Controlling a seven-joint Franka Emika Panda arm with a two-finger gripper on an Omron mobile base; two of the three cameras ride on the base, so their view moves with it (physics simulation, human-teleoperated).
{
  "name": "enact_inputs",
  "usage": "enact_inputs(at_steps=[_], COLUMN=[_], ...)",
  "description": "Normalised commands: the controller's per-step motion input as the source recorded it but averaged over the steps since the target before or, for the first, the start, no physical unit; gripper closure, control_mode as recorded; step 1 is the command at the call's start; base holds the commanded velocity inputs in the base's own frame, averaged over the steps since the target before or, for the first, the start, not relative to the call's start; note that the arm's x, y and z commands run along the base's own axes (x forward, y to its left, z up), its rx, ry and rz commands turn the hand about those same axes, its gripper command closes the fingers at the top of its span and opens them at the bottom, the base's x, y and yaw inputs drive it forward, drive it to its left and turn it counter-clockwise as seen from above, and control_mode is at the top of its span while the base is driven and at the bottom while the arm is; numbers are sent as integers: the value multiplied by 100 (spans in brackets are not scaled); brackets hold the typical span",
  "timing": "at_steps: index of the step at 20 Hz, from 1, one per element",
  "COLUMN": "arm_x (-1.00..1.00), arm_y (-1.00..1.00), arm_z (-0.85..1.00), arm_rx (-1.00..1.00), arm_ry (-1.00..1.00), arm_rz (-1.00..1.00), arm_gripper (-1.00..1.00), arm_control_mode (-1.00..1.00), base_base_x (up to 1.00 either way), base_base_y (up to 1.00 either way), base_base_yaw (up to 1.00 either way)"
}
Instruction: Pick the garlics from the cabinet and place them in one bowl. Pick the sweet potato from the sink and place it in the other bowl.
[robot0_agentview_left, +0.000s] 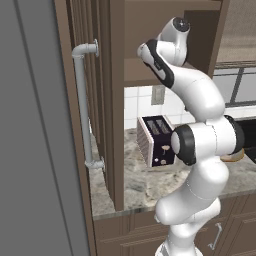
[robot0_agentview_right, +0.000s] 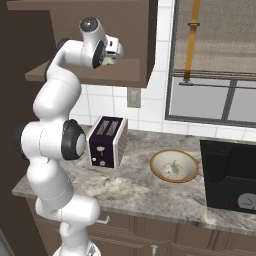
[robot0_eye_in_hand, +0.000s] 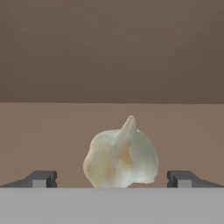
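Our two-finger gripper (robot0_eye_in_hand: 112, 178) reaches into the dark brown wooden wall cabinet (robot0_agentview_right: 135, 45) with its dark fingertips (robot0_eye_in_hand: 41, 178) spread wide. Between them, touching neither, an off-white pointed garlic bulb (robot0_eye_in_hand: 121, 155) sits on the shelf. Down on the speckled stone counter (robot0_agentview_right: 130, 187), past the striped toaster (robot0_agentview_right: 107, 141), a second garlic (robot0_agentview_right: 172, 165) lies in the shallow cream-white bowl (robot0_agentview_right: 174, 166) with an orange-brown rim, beside the black recessed sink (robot0_agentview_right: 231, 175).

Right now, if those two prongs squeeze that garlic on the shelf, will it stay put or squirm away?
The garlic looks lumpy and rounded with a pointed tip, so it may roll or twist if pinched off-centre. It seems small and probably light, so a nudge could slide it on the smooth cabinet floor. The gripper stands open on either side of it, which should help.
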Motion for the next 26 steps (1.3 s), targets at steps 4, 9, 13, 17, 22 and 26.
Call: enact_inputs(at_steps=[4,9,13,17,22,26], arm_x=[7,15,26,31,6,0], arm_y=[0,-1,-5,-5,0,0], arm_z=[-7,-2,0,0,0,0], arm_rx=[0,0,0,0,0,0], arm_ry=[3,4,4,3,1,0], arm_rz=[0,0,0,0,0,0], arm_gripper=[-100,-100,-100,-100,-100,-100], arm_control_mode=[-100,-100,-100,-100,-100,-100], base_base_x=[0,0,0,0,0,0], base_base_y=[0,0,0,0,0,0], base_base_yaw=[0,0,0,0,0,0])
